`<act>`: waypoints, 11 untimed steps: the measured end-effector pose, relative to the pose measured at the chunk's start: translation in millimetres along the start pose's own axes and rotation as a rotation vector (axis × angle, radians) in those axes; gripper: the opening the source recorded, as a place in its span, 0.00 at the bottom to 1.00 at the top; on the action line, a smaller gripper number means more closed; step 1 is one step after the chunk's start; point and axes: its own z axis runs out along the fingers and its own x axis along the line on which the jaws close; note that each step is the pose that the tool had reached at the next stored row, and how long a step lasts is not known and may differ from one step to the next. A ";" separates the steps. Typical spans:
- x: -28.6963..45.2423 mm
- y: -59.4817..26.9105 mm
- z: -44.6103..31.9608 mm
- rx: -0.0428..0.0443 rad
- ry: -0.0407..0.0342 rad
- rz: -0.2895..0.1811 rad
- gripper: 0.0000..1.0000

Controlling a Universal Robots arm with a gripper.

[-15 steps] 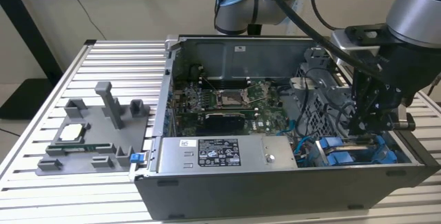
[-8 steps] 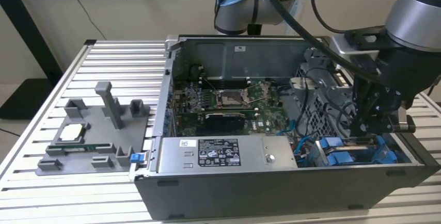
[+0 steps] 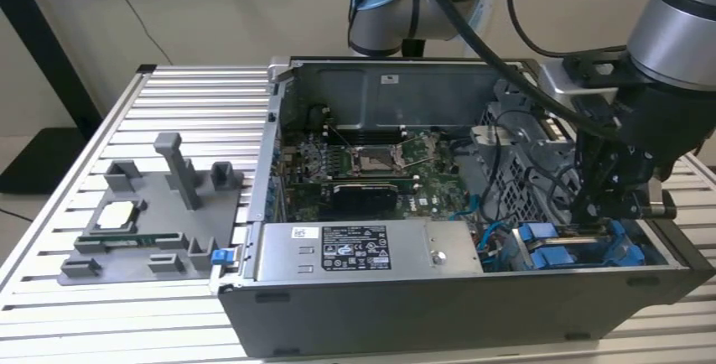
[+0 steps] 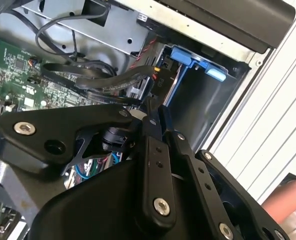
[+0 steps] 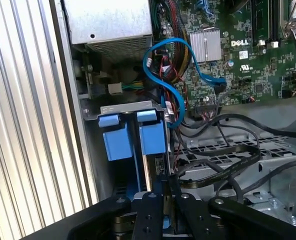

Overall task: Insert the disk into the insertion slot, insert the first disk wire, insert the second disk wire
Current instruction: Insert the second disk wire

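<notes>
The end effector [image 3: 599, 213] is down inside the open computer case [image 3: 470, 297], at the corner on the exterior view's right, just above the blue tabs of the insertion slot [image 3: 565, 251]. In the first wrist view its two black fingers [image 5: 155, 210] are pressed close together over the slot [image 5: 133, 135], and in the second wrist view they [image 4: 153, 125] look clenched on something small and dark, maybe the end of a wire, but I cannot tell for sure. The disk [image 5: 150, 167] looks like it already sits in the slot, with its blue frame showing. I think the step is pushing a wire plug into the disk. To do it well, the plug should line up straight with the socket and go in slowly, without snagging the blue cable [image 5: 175, 100] nearby.
</notes>
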 end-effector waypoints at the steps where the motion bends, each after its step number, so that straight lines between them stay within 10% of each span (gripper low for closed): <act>1: -0.1 -0.5 0.4 0.0000 0.0001 0.000 0.00; 11: -0.1 -1.3 3.4 0.0008 -0.0002 0.000 0.00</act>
